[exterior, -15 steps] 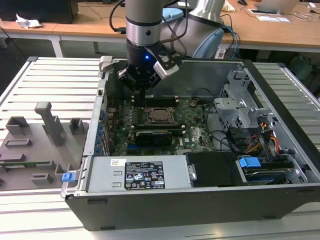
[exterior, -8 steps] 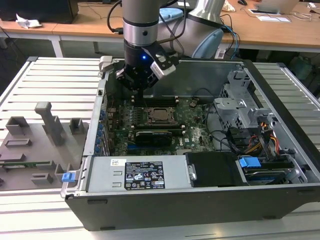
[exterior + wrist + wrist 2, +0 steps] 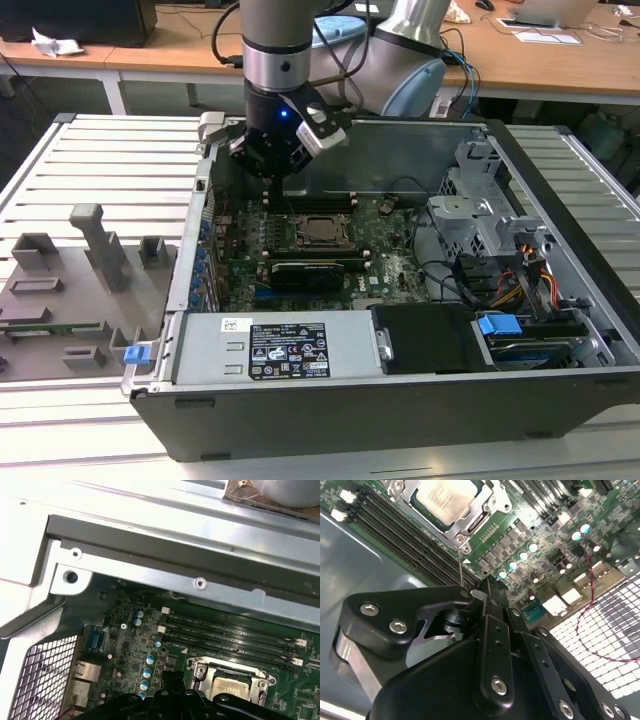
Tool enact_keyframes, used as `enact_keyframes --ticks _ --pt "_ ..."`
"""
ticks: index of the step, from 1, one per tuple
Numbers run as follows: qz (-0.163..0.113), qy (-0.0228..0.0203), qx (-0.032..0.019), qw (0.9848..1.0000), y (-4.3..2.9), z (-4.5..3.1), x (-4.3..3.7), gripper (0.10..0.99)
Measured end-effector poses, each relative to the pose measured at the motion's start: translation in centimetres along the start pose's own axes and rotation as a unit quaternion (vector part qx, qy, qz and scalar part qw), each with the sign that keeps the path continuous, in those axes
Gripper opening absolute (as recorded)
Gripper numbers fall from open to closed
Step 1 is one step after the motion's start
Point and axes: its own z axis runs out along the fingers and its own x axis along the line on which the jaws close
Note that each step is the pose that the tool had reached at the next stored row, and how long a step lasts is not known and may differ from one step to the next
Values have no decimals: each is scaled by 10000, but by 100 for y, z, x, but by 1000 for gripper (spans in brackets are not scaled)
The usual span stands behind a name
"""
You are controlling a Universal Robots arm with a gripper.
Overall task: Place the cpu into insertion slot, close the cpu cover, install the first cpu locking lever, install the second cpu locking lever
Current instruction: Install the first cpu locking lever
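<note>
So in the exterior view the arm's gripper (image 3: 272,180) is hanging over the back edge of the motherboard (image 3: 310,250) inside the open computer case (image 3: 560,200), a bit toward the exterior view's left of the socket. The cpu (image 3: 322,229) is already sitting in the insertion slot (image 3: 300,238) mid-board, with the cpu cover (image 3: 340,232) lying flat around it. Stuff around it: a black card (image 3: 310,272) just in front of the socket, the power supply (image 3: 275,350) along the near wall, a metal drive cage (image 3: 480,215) and a bundle of cables (image 3: 525,280) on the exterior view's right. A grey holder tray (image 3: 75,290) sits on the slatted surface (image 3: 120,150) outside the case.

In the second wrist view the jaws look closed, with a thin metal lever (image 3: 461,570) running from the tip up to the corner of the cover; can't tell if they really pinch it. Memory slots (image 3: 395,535) run beside the socket, capacitors (image 3: 520,557) nearby.

In the first wrist view the chip (image 3: 231,684) shows under its frame, memory slots between it and the case wall (image 3: 175,565).
</note>
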Motion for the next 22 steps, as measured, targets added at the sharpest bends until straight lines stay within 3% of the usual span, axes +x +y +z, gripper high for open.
enact_keyframes --ticks 7,11,22 --pt "256 -13 0 9997 18 12 -45 106" --pt "315 -17 0 9995 1 13 -124 106" --pt "397 -21 0 9992 -19 16 -209 106"
